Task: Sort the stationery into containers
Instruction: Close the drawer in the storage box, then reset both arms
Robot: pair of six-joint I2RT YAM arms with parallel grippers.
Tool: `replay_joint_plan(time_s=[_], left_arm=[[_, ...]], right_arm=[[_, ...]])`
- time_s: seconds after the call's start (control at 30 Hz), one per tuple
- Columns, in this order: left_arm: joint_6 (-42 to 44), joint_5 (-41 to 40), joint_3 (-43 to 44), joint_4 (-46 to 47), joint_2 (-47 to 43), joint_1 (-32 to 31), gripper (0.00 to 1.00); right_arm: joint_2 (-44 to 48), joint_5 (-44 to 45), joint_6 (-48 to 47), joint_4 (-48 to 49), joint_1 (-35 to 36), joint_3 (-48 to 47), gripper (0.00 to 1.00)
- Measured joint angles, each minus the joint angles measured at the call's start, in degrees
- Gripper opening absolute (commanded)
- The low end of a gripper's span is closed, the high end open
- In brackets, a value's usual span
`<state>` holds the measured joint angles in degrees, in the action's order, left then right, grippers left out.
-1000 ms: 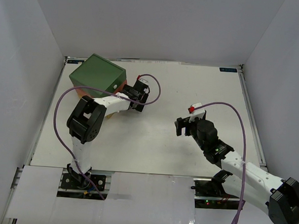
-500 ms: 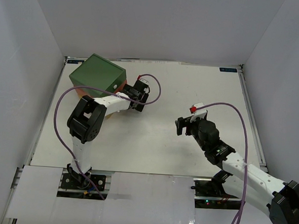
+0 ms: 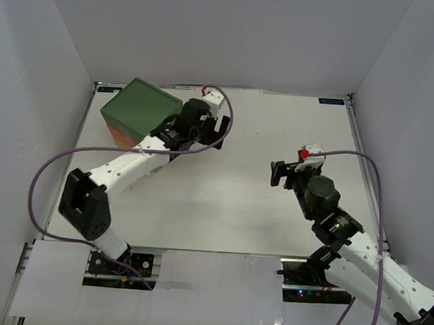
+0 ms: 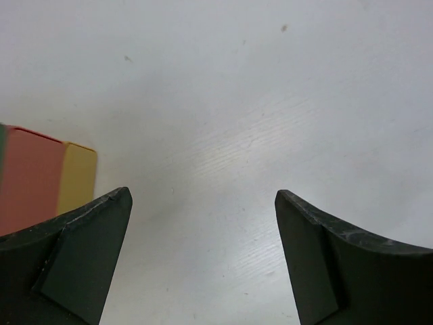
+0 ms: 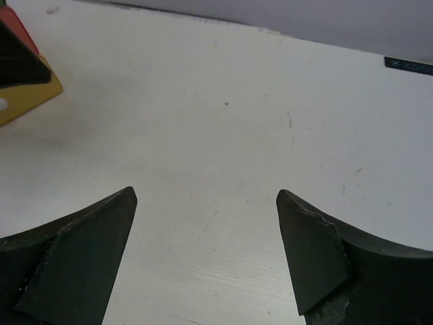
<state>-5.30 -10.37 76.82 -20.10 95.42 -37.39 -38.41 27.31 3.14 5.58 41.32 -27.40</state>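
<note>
Containers for this job are the drawers of one small cube-shaped chest (image 3: 141, 108). From above it shows a green top, with orange-red and yellow layers under its near edge. It sits just to the left of the left claw (image 3: 220, 132), close beside it, though the overhead view does not show whether the two touch. The left claw's jaws are spread wide apart with nothing between them. Its own camera looks past two dark fingers (image 4: 74, 264) onto the bare white table (image 3: 237, 200), and the chest's orange-red and yellow side peeps in above the left finger. A purple cable (image 3: 232, 123) loops around this claw's far side. The right claw (image 3: 283, 172) hangs over the table well to the right of the chest and well apart from the left claw, its jaws likewise parted and gripping nothing. In its wrist view a yellow and red corner of the chest lies far ahead and to the left of the fingers, partly covered by a dark shape that cannot be made out. A dark strip (image 5: 409, 63) marks the table's far edge, ahead and to the right.
</note>
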Motion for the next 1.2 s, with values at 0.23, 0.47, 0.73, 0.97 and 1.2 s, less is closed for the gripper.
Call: replay_joint_plan(time_s=[0.23, 0.47, 0.73, 0.97, 1.2], left_arm=[[-1.5, -3.2, -4.0, 2.1, -24.9, 0.2, 0.98], [-1.8, -14.4, -17.1, 0.6, -53.5, 0.5, 0.98], [-4.6, -25.0, -29.9, -5.7, -75.7, 0.6, 0.98], [-7.8, -28.2, -37.3, -8.2, -85.0, 0.6, 0.98], [-9.7, -29.6, -41.9, -7.8, -86.5, 0.6, 0.98]], right_arm=[[7.4, 8.2, -2.9, -9.2, 0.0, -13.7, 0.9], [17.7, 13.5, -8.6, -12.8, -0.1, -16.3, 0.9], [24.4, 15.7, -13.3, -14.3, -0.1, -14.5, 0.9], [26.1, 16.0, -14.1, -15.2, -0.1, -10.2, 0.9], [25.8, 16.0, -13.8, -15.8, -0.1, -9.5, 0.9]])
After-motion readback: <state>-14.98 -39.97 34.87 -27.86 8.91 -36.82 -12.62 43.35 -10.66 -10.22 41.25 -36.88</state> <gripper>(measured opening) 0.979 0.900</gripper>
